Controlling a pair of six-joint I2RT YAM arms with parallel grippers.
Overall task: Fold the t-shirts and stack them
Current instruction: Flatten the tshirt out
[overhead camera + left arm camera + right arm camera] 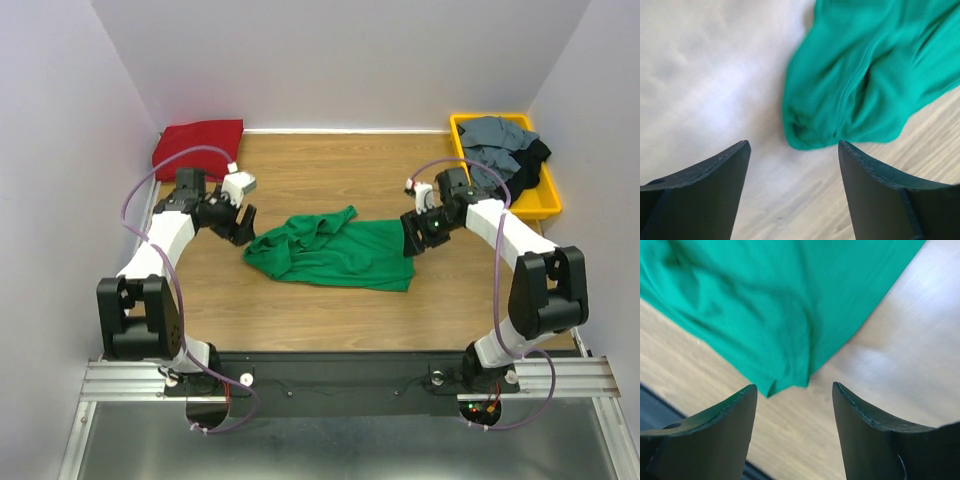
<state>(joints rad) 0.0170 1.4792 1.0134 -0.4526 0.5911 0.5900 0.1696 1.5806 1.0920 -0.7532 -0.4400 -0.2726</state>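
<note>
**Both grippers open beside the green shirt**

The green t-shirt (335,252) lay rumpled and partly spread at the middle of the wooden table (300,315), with loose folds bunched toward its left end.

The left gripper (240,226) sat low at the shirt's left end. In the left wrist view its fingers (705,185) were spread apart with nothing between them. A rounded fold of green cloth lay just beyond the tips, apart from both.

The right gripper (412,236) sat at the shirt's right edge. In the right wrist view its fingers (875,435) were likewise spread and gripped nothing. A corner of the shirt lay on the wood just ahead of the gap, apart from the tips.

A dark red t-shirt (200,141) lay folded in the far left corner. At the far right, a yellow tray (541,212) held a grey t-shirt (490,136) and a black one (532,160), heaped unfolded.
</note>
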